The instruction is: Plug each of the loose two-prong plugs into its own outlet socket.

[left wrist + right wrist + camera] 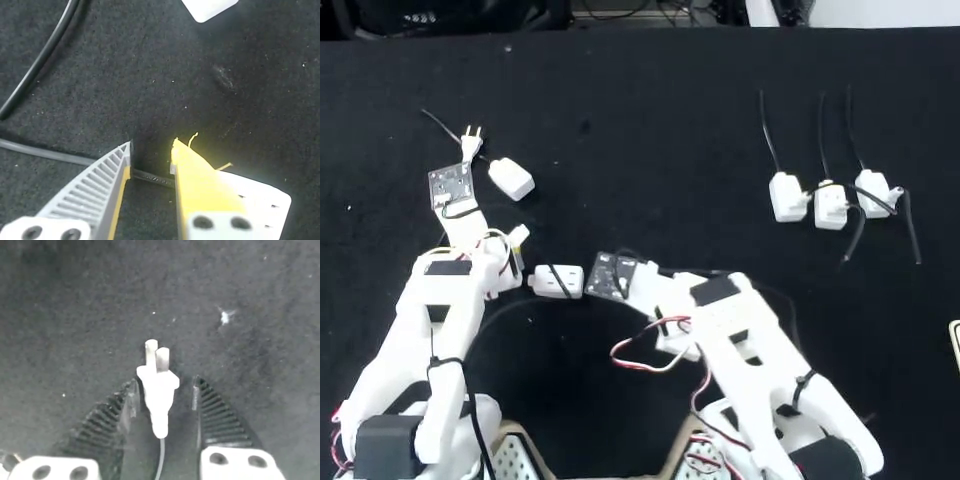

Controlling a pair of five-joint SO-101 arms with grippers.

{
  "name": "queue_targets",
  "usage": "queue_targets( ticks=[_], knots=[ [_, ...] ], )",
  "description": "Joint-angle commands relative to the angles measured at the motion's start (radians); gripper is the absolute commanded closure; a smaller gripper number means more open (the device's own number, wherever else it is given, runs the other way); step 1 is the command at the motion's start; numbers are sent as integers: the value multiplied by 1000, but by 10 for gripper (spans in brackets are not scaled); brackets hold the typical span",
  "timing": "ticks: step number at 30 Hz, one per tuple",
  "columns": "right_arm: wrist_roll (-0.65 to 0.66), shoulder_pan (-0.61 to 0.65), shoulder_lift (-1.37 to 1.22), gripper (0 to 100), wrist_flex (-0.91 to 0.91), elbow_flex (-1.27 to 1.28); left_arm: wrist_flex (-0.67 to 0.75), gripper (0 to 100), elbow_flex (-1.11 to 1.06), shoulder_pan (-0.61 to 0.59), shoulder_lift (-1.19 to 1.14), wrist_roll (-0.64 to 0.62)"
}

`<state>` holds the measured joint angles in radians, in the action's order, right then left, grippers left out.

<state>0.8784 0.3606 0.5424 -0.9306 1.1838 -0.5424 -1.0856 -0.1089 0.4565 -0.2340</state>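
— Right jaws, nearest item: condition?
— Parted, ribbed faces either side of a white two-prong plug [159,390]. It lies on the black worktop [75,300] between them, prongs pointing away from the wrist. A gap shows on at least one side, so it is not clamped
— Left jaws?
— Parted too, but narrowly. They straddle a thin black cord [150,177] that runs across beneath them on the worktop; nothing is gripped. A thicker black cable [45,55] lies well off to one side
— Other stock, seen from overhead?
— Second loose plug [470,145] at far left, prongs toward the far edge, with a white socket block [510,178] just beside it, not touching. Three white blocks [831,205] with black cords sit in a row at far right; whether those are mated, I cannot tell
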Motion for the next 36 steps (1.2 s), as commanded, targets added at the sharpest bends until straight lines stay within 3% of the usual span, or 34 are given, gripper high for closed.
queue_targets(
  ticks=[1, 2, 7, 12, 19, 23, 27, 31, 36],
  knots=[
    [-8, 15, 27, 951, -20, -28, 6, 866, 4, -8, 23, -6],
    [-14, 15, 27, 995, -23, -33, 6, 866, 4, -8, 23, -6],
    [-17, 17, 28, 988, -60, -31, 6, 866, 4, -8, 23, -6],
    [-144, 28, 28, 987, -61, -33, 6, 866, 5, -7, 23, -6],
    [-170, 23, 28, 988, -21, -51, 6, 866, 4, -7, 23, -6],
    [-172, 26, 51, 988, -121, -148, 0, 866, 2, -4, 23, -6],
    [-261, 28, 174, 988, -158, -185, -75, 866, 28, -1, 46, -6],
    [-321, 68, 302, 988, -64, -125, -86, 866, -22, -4, 170, -6],
    [-365, 239, 387, 988, 118, 16, -86, 866, -116, -7, 377, -11]
  ],
)
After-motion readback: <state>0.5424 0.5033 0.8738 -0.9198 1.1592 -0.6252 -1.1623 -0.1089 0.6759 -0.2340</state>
